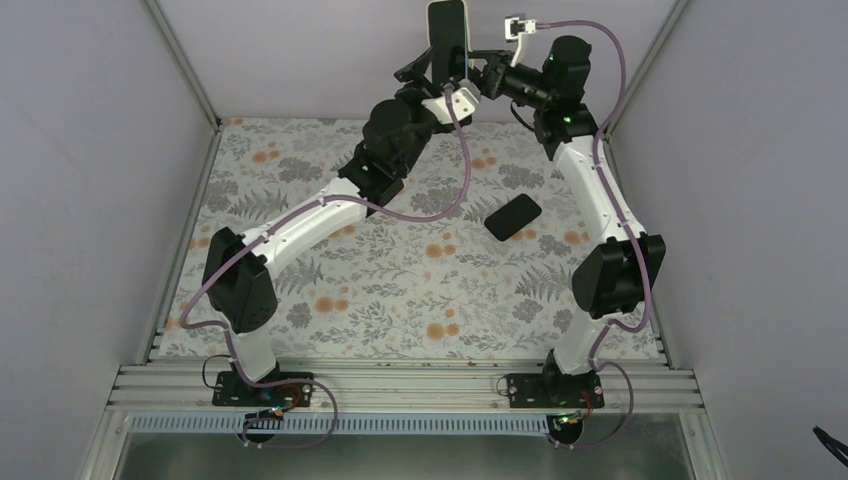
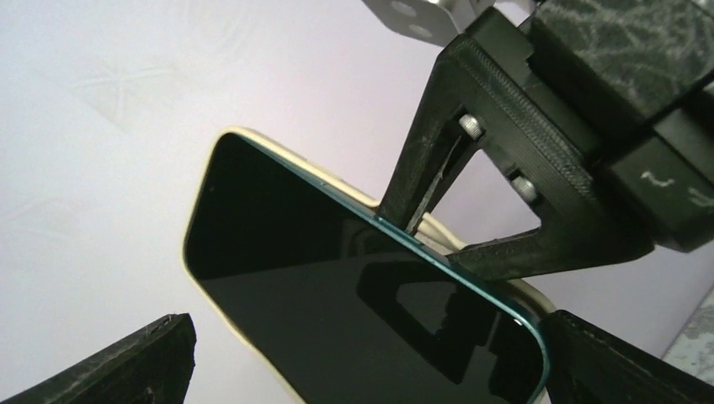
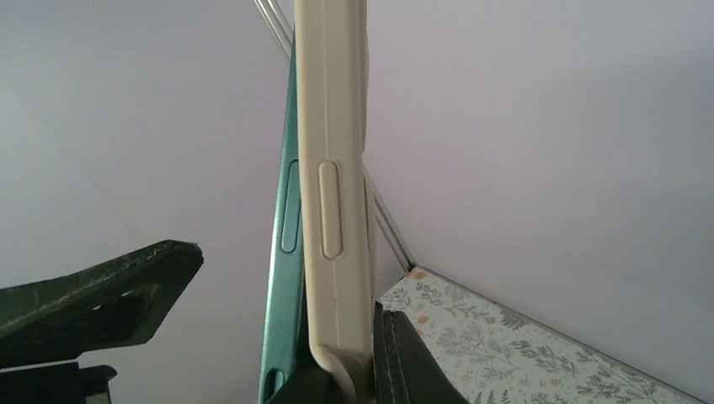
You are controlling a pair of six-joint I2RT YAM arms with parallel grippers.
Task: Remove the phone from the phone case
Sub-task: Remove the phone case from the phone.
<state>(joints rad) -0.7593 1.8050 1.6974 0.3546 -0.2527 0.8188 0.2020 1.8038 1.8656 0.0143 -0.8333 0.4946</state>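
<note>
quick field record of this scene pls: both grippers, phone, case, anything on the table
left gripper: open, straddling the phone
right gripper: shut on the phone case, held up high
phone: dark screen, teal edge partly parted from case
phone case: cream
table: floral, one dark flat rectangle lying on it

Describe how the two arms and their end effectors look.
The left arm and right arm have white links, bulky black joints and black bases on an aluminium rail. A purple cable loops along each. Green lights glow on the right arm. The left end effector and right end effector are matte, grainy black; a right finger has a triangular cut-out and silver screws.
</note>
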